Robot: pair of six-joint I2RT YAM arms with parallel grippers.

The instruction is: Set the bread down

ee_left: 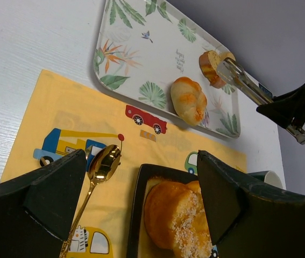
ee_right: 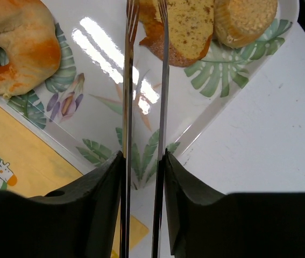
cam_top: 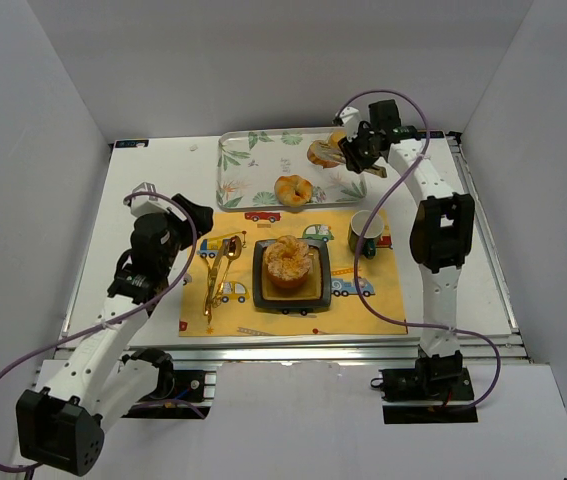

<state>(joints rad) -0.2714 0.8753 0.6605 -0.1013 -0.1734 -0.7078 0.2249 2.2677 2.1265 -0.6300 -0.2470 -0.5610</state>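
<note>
A bread slice (ee_right: 187, 27) lies in the far right corner of the leaf-print tray (ee_right: 104, 123), next to a second bread piece (ee_right: 246, 19). My right gripper (ee_right: 144, 156) is shut on a pair of metal tongs (ee_right: 144, 107), whose two arms stand slightly apart. The tong tips reach the slice's left edge at the top of the right wrist view, and I cannot tell whether they pinch it. My left gripper (ee_left: 141, 156) hangs open and empty above the yellow placemat, near its far left corner.
A sugared bun (cam_top: 288, 262) sits on the black plate (cam_top: 261, 275). A glazed ring bun (cam_top: 292, 189) lies on the tray's near side. A green mug (cam_top: 365, 232) stands on the placemat's right edge. Gold cutlery (cam_top: 218, 270) lies left of the plate.
</note>
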